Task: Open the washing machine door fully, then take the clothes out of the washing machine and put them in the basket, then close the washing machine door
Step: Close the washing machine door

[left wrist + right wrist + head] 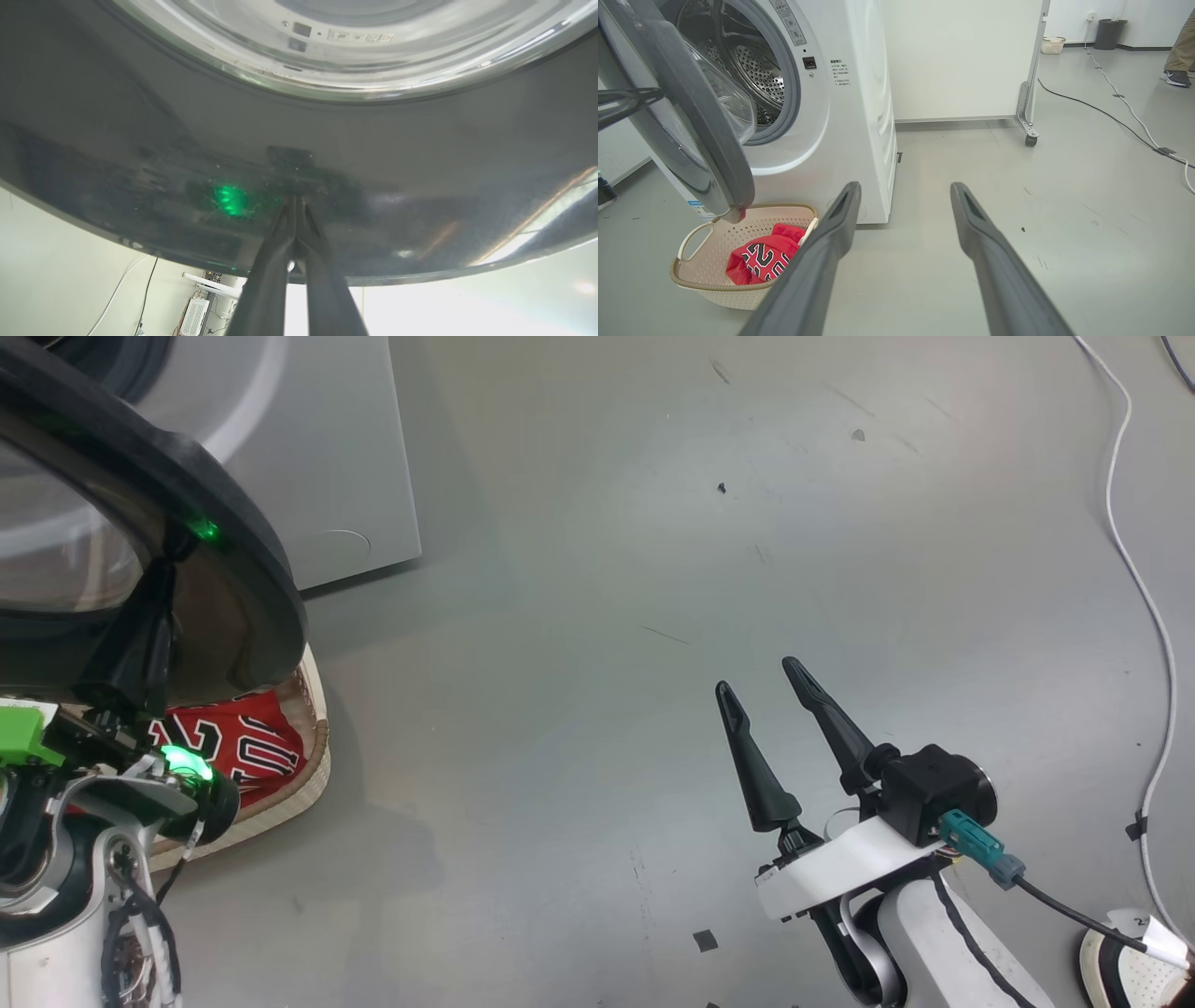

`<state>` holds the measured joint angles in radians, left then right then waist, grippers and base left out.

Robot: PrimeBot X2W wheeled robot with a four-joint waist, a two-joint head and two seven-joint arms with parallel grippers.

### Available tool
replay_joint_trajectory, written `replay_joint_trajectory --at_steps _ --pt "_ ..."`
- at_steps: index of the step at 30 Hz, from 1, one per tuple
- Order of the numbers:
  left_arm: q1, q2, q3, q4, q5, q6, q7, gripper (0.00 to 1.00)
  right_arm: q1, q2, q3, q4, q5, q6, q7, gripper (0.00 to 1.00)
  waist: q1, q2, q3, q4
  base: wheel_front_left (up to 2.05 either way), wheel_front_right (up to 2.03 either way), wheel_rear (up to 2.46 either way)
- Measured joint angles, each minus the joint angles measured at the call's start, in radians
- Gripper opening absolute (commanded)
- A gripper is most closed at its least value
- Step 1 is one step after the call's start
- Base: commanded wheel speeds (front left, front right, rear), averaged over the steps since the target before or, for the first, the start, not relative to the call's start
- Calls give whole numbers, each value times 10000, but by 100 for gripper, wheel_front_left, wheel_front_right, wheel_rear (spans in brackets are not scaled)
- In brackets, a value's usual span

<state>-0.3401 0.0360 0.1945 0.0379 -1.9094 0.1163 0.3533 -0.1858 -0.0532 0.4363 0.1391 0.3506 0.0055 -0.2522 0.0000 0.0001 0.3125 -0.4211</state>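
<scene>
Starting at the left, we see the left fingers (282,238) pressed together with no gap. Their tips touch the glossy black rim of the washing machine door (420,177), and nothing is held between them. A green light (229,199) is reflected on the rim just beside the tips.

The door stands partly open, swung away from the washing machine (859,116). In the right wrist view its lower edge hangs over the left part of the basket (714,285). Behind the door we see the grey seal (793,93) and the steel drum (756,70) with its many holes.

The basket stands on the grey floor (579,728), just in front of the machine and below the door. The clothes (761,259) lie inside it as a red bundle with white and dark lettering, more toward its right side. One red fold rises near the white handle (810,228).

Further to the right, the right fingers (752,761) are spread wide and hold nothing. They hang over the bare floor, well apart from the basket and from the machine.

Near the right edge of the head view a white cable (1158,635) runs along the floor. In the right wrist view, a person's leg and shoe (1176,77) appear in the far upper right corner.
</scene>
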Motion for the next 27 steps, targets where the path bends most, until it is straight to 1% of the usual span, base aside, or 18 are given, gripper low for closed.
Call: replay_joint_trajectory --at_steps 10,12,22,23,27 --pt "-142 -2 -98 337 0 -88 -128 0 1 8 23 -23 -113 -8 0 100 0 0 -6 -16 0 0 0" --pt "-168 -2 -184 468 0 -199 -128 0 6 10 -21 -19 -207 -12 0 100 0 0 -24 21 0 0 0" --pt "-209 -25 -479 920 86 -523 -115 0 9 12 -115 2 -349 -10 0 100 0 0 -246 383 0 0 0" --pt "-205 -25 -635 1066 190 -604 -111 0 12 15 -211 8 -366 -10 0 100 0 0 -317 492 0 0 0" --pt "-177 -27 -913 1191 295 -704 -19 0 48 10 -403 56 -433 -8 0 100 0 0 -427 704 0 0 0"
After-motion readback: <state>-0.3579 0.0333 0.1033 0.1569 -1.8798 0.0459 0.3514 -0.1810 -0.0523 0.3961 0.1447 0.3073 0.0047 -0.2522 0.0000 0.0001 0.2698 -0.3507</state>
